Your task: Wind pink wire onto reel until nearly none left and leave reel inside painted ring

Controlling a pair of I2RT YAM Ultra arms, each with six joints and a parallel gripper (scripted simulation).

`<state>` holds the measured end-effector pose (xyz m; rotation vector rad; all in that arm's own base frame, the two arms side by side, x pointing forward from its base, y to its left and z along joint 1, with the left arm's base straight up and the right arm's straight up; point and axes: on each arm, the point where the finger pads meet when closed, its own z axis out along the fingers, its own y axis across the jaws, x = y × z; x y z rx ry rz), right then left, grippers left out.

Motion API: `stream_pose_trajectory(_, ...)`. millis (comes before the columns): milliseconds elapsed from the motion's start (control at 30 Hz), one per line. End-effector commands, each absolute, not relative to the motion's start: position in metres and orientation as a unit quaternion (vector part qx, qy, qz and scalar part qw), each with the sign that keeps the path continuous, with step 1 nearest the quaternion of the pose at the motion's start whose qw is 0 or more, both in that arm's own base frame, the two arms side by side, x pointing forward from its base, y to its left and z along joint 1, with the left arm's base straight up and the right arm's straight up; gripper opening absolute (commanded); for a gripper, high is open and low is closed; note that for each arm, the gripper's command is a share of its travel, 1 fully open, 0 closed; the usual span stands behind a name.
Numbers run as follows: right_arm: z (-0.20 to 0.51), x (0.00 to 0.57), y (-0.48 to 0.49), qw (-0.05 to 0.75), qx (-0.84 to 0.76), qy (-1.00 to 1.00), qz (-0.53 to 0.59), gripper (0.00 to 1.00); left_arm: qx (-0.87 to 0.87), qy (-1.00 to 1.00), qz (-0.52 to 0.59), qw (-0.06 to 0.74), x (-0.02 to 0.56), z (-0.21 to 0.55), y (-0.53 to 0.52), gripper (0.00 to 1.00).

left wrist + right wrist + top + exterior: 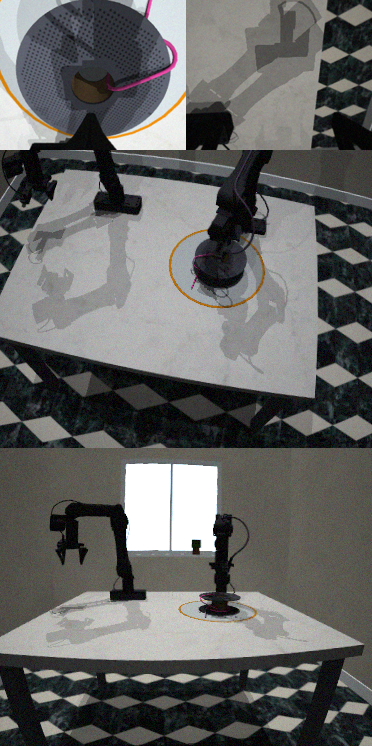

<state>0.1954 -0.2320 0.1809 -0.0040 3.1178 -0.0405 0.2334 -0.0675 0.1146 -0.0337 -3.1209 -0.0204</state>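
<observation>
In the top view, a dark, two-flanged reel (230,264) (229,597) (40,67) lay flat inside the orange painted ring (170,266) (256,612) (115,137) on a pale marble tabletop (150,310) (125,640) (10,124) (206,33). Pink wire (201,255) (205,614) (146,82) ran from the middle across the upper flange to its edge, then bent down, its tail slanting outward within the ring. The left pincer (223,251) (91,118) was over the reel; the right pincer (38,199) (73,563) (276,119) was well apart from it.

In the exterior view, the reel's long axis stood upright, with its two round flanges level, one above the other, and a brownish core between. A little pink showed around the core. The right pincer pointed downward, spread wide, with nothing in it.

In the left wrist view, the upper flange was blue-grey and peppered with small holes around a round central opening, brown inside. The wire rose from that opening and looped beyond the rim. The left pincer was fully closed on nothing.

In the right wrist view, the wide-apart fingers framed shadows on the tabletop and the diamond-patterned floor (356,15); the reel was out of frame.
</observation>
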Motion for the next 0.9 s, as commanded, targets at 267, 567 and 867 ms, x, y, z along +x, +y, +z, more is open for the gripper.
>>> stream_pose_trajectory(267,0.1966,0.1993,-0.2322,0.027,-0.002,0.999,-0.032,1.0,-0.001,-1.0,0.0,0.0,0.2414,0.1233,-0.0684,0.0)
stream_pose_trajectory(567,0.1966,0.1993,-0.2322,0.027,-0.002,0.999,-0.032,1.0,0.081,-0.997,0.0,0.0,0.2414,0.1233,-0.0684,0.0)
stream_pose_trajectory(867,0.1966,0.1993,-0.2322,0.027,-0.002,0.999,-0.032,1.0,0.3,-0.954,0.0,0.0,0.2414,0.1233,-0.0684,0.0)
